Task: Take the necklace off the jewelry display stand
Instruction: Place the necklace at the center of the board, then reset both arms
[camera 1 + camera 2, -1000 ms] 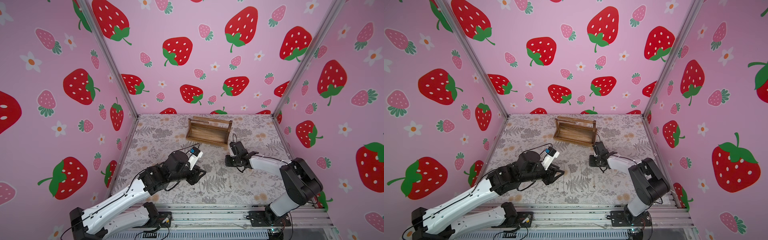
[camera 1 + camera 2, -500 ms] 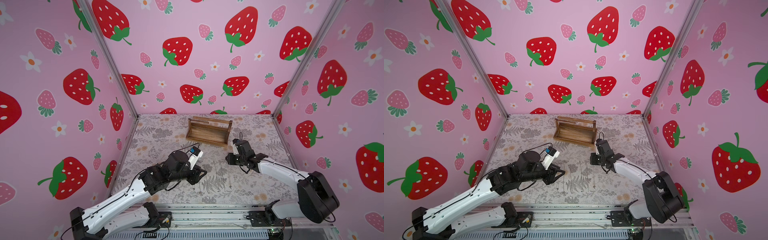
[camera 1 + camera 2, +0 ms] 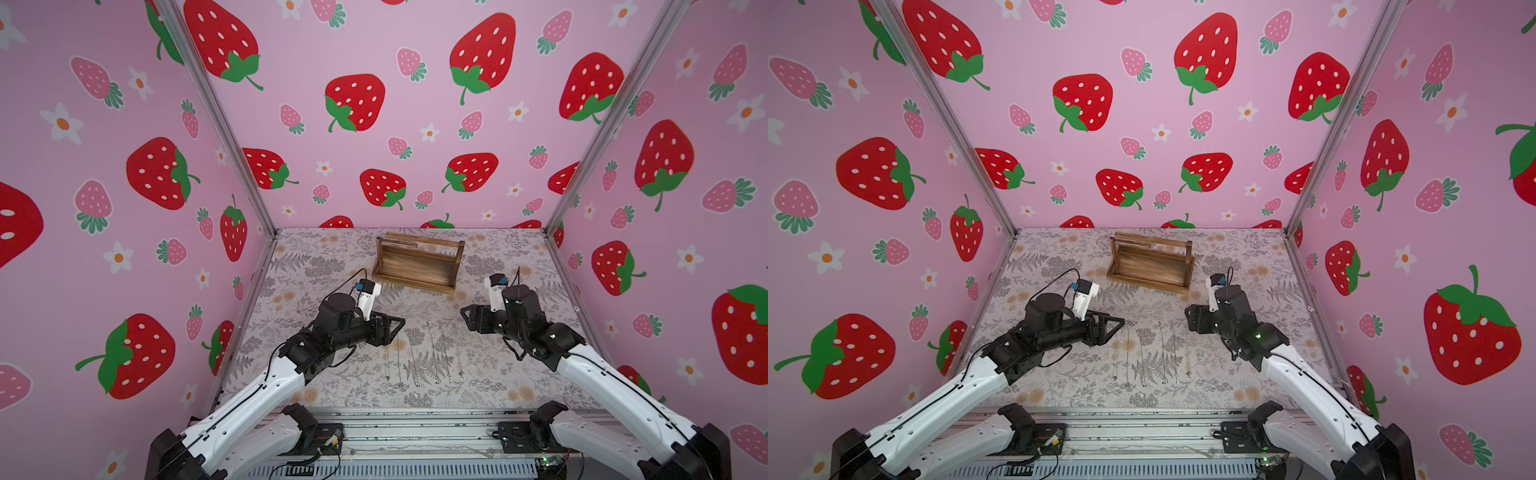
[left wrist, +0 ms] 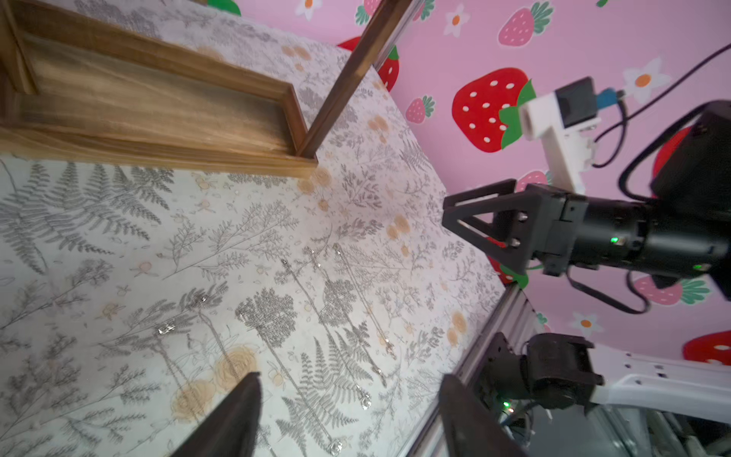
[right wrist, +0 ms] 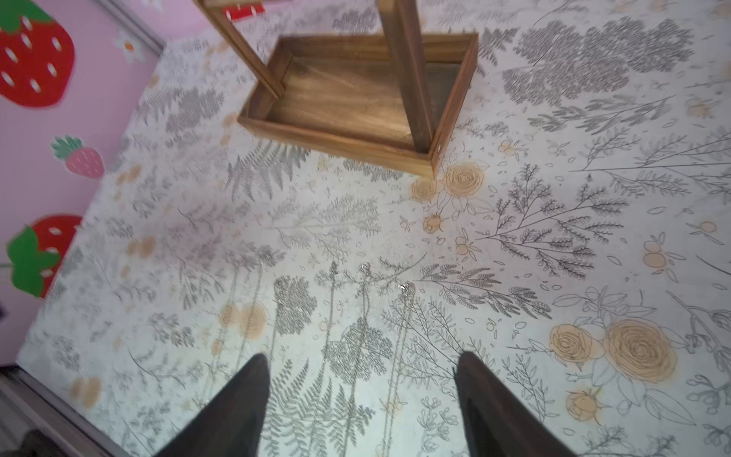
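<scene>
as left gripper (image 3: 395,328) faces right gripper (image 3: 466,318), both hover agape.

My left gripper (image 3: 1119,327) and right gripper (image 3: 1188,320) hang well above the floral cloth (image 3: 1246,374), tips facing each other. Between them, thin necklaces (image 3: 1165,381) lie side by side on the cloth. The wooden stand (image 3: 1150,266) sits upright farther back, apart from both.

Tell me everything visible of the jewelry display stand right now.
The jewelry display stand is brown wood: a rectangular rimmed tray base, upright end posts, thin bars across the top. It stands upright, slightly askew, toward the far edge of the floral table cover. Tray looks empty; no chain shows on the bars. Nothing else touches it.
</scene>
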`<state>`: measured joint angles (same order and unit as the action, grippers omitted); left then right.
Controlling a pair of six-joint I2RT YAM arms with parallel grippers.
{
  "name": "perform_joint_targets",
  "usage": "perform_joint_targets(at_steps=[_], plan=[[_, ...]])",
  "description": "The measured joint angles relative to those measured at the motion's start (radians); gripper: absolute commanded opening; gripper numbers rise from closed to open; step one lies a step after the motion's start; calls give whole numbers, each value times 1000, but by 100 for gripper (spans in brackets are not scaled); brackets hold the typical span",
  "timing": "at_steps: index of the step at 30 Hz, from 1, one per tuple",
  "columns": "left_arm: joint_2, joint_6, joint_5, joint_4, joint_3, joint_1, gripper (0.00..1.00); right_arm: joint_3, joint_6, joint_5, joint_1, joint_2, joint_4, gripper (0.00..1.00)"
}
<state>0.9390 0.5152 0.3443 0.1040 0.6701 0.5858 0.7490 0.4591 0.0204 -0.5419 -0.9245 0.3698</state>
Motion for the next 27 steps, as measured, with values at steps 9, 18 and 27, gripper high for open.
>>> perform_joint_targets(at_steps=[9, 18, 27], plan=[[-125, 66, -81, -58, -93, -89, 100, -4, -9, 204, 0, 235, 90, 99], [-389, 66, -470, -66, -198, -117, 100, -105, -15, 512, 0, 433, 85, 99], [-406, 56, -611, -69, -237, -146, 99, -221, -42, 571, 0, 510, -3, 99]])
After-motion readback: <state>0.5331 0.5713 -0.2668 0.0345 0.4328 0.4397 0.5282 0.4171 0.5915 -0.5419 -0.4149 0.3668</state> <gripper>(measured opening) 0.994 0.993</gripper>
